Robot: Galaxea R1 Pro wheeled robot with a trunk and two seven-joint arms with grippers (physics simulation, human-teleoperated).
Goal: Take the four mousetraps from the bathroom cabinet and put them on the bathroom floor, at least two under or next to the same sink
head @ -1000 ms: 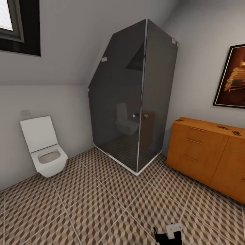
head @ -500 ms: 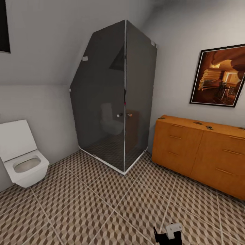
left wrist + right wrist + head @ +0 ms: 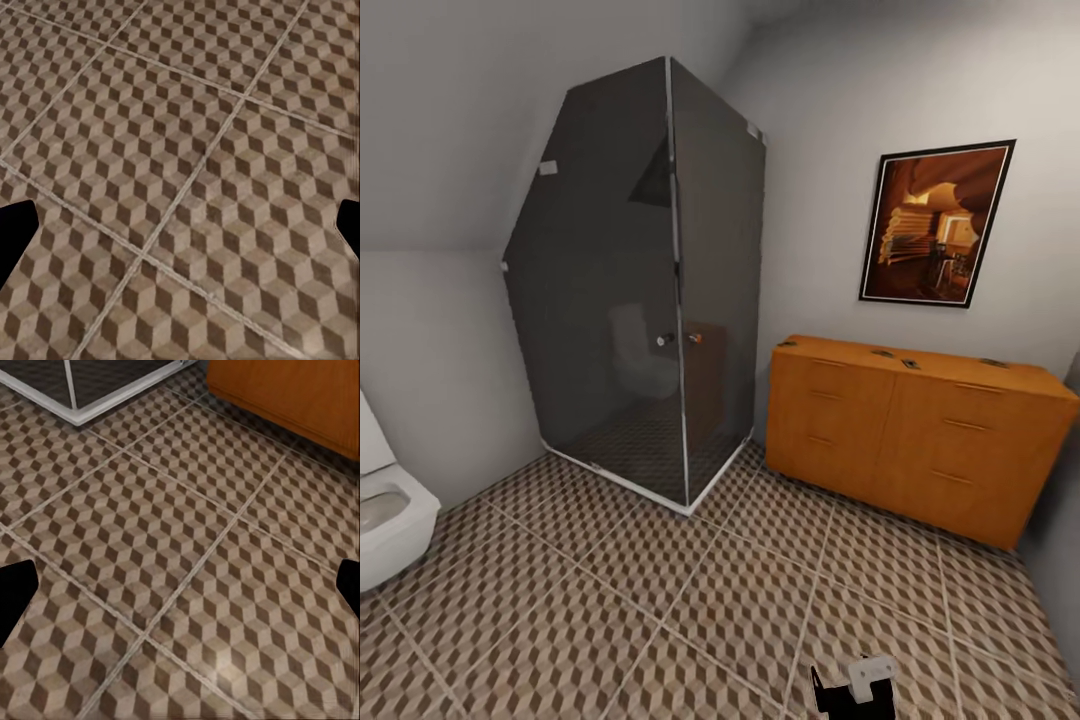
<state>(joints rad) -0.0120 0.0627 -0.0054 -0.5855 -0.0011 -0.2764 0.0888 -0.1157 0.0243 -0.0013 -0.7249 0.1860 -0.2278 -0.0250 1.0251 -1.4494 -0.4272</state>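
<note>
While I face the bathroom corner, the cabinet (image 3: 920, 440) stands against the far wall: low, orange-brown wood, plain flat top, slim handles across its drawer fronts. Four small dark shapes sit spaced along its top — the mousetraps (image 3: 883, 353), too small at this range to make out more than flat dark bits on the wood. A framed picture (image 3: 935, 223) hangs on the wall above. Just beside the cabinet's left end stands the smoked-glass shower enclosure (image 3: 650, 290); a white toilet (image 3: 385, 510) shows at the far left edge.

The bathroom floor (image 3: 660, 600) runs under everything: large square tiles, brown-beige-white cube print, pale grout lines.

My left end effector (image 3: 180, 232) hangs above bare tile, fingers spread wide, nothing between them. My right end effector (image 3: 180, 592) is likewise spread and empty above tile, with the cabinet's lower front and the shower's white base rail in its view.
</note>
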